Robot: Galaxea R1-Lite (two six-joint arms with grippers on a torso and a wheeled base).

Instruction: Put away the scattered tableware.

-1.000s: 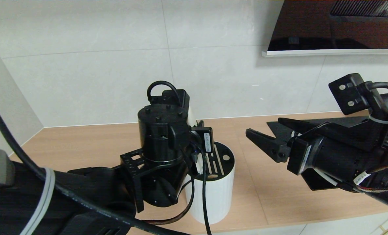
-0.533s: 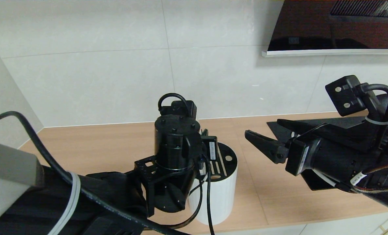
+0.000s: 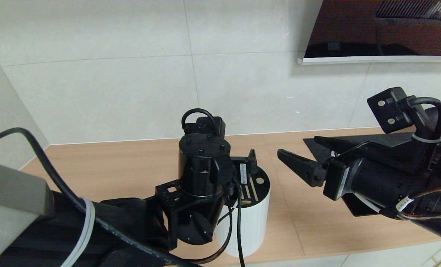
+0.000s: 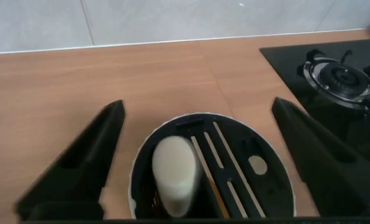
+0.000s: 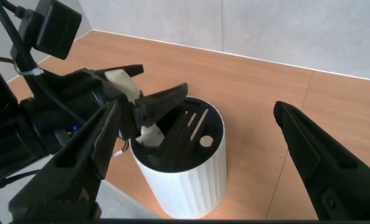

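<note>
A white cylindrical holder point(image 3: 251, 218) with a black slotted lid point(image 4: 266, 186) stands near the wooden counter's front edge. A cream utensil handle point(image 4: 172, 174) sticks up from one of the lid's slots. My left gripper point(image 4: 197, 107) hangs directly over the holder, open, its fingers spread wide on either side of the handle without touching it. In the right wrist view the left gripper point(image 5: 161, 79) sits above the holder point(image 5: 191, 177). My right gripper point(image 3: 297, 145) is to the right of the holder, above the counter, open and holding nothing.
A black cooktop point(image 3: 354, 142) with a round burner point(image 4: 341, 71) lies on the counter to the right of the holder. A dark range hood point(image 3: 380, 29) hangs on the tiled wall above it. The counter's front edge runs close below the holder.
My left arm has moved right and down over the holder, and its fingers now stand apart from the cream handle. The right gripper has barely shifted.
</note>
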